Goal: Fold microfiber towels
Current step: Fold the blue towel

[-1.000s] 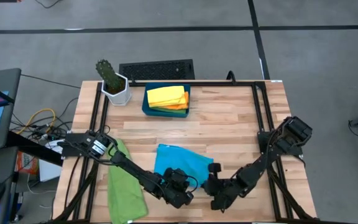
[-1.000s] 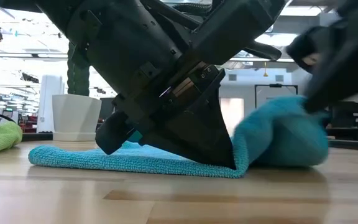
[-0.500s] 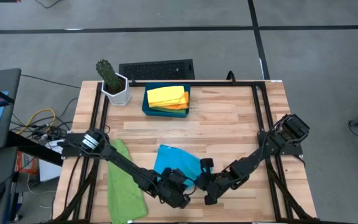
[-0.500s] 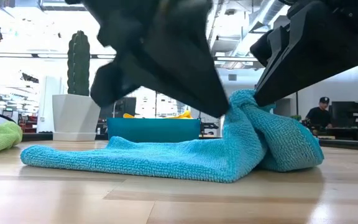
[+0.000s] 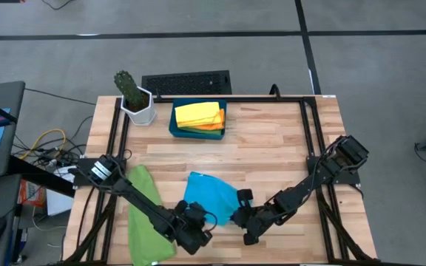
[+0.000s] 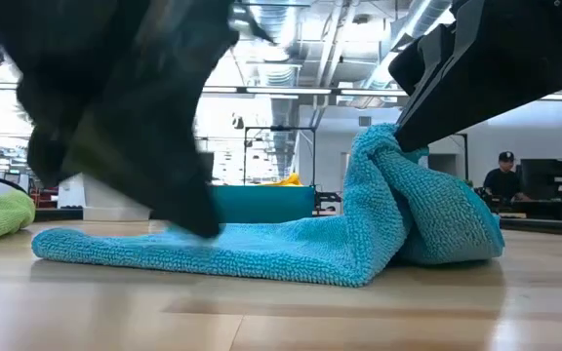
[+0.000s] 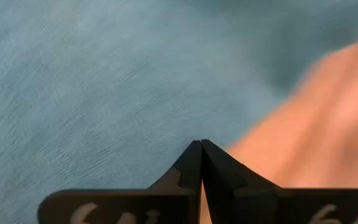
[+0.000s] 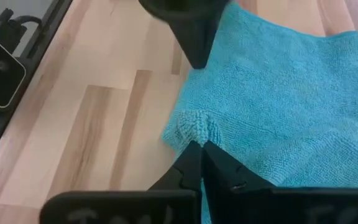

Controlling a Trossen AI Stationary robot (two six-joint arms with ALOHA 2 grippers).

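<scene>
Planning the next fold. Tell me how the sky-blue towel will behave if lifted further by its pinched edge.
The sky-blue towel will probably drape limply: where the right gripper pinches its edge, it already sags into soft folds. It looks light, since a small pinch holds up that raised hump. Its looped pile likely grips the wooden table, so the flat part may drag rather than slide.

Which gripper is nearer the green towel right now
The left. The left gripper, shut, sits just beside the green towel, at the blue towel's near corner. The right gripper is across the blue towel, pinching its edge.
</scene>
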